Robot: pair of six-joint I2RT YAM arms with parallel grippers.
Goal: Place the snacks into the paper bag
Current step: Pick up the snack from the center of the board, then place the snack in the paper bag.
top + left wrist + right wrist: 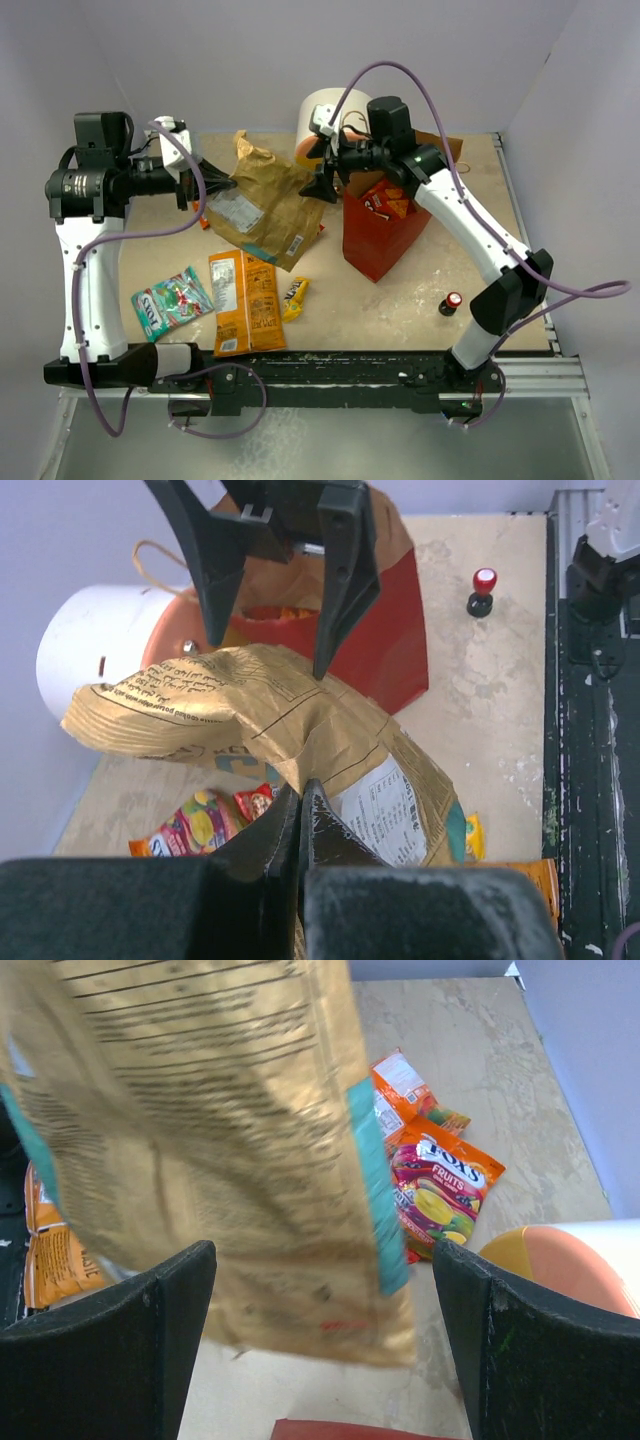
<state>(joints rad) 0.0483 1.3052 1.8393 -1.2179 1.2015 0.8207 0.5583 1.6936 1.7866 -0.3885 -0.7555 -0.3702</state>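
Just beside paper bag (pixel 385 240), tan chip bag (pixel 265 205) aloft

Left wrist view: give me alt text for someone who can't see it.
The left hand, shut, pinches a crumpled tan chip bag held above the table. The open right hand straddles the bag's far edge, the red-sided paper bag behind it, a white cylindrical container left, a red-capped bottle right.
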